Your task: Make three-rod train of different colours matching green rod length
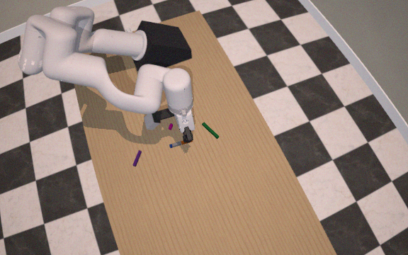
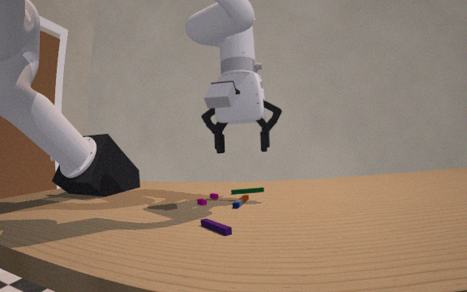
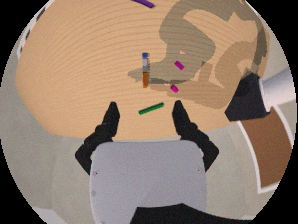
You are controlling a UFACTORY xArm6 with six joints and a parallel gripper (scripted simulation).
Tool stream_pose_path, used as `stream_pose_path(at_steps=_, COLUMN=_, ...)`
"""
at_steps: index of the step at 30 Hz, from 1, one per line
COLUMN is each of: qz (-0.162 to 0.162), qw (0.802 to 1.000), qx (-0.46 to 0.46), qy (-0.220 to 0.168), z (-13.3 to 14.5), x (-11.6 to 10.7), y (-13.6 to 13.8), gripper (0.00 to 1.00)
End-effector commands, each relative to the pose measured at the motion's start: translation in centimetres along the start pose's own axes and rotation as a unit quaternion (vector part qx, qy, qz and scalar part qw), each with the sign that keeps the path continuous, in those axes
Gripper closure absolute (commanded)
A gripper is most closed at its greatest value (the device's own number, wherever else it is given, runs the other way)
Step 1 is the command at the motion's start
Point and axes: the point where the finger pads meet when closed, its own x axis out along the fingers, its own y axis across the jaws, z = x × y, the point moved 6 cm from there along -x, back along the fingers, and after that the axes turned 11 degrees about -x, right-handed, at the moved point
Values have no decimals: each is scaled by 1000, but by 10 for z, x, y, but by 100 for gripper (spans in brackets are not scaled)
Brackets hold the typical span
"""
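A blue rod point(image 1: 171, 146) point(image 2: 236, 205) point(image 3: 145, 55), a grey rod point(image 1: 177, 144) point(image 3: 145, 64) and an orange rod point(image 2: 245, 198) point(image 3: 145, 80) lie flat end to end in one line, grey in the middle. No gap between them is clear to see. The green rod point(image 1: 210, 130) point(image 2: 247, 191) point(image 3: 151, 108) lies apart, beyond the orange end. My gripper point(image 2: 242, 151) point(image 3: 145, 107) is wide open and empty, raised above the table over the line. In the top view it hides part of the orange rod.
Two magenta rods, one point(image 2: 202, 202) point(image 3: 179, 65) and another point(image 2: 214, 196) point(image 3: 174, 88), lie to the arm-base side of the line. A purple rod point(image 1: 137, 158) point(image 2: 216, 227) point(image 3: 143, 3) lies farther off, past the blue end.
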Motion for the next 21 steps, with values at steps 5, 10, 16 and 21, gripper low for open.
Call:
stream_pose_path(at_steps=5, qz=-2, qw=1000, qx=1, qy=-1, z=0, x=-2, y=-1, gripper=0)
stream_pose_path(at_steps=10, qz=-2, qw=1000, qx=1, qy=-1, z=0, x=-7, y=-1, gripper=0)
stream_pose_path(at_steps=16, qz=-2, qw=1000, qx=1, qy=-1, z=0, x=-20, y=-1, gripper=0)
stream_pose_path(at_steps=21, qz=-2, qw=1000, qx=1, qy=-1, z=0, x=-47, y=-1, gripper=0)
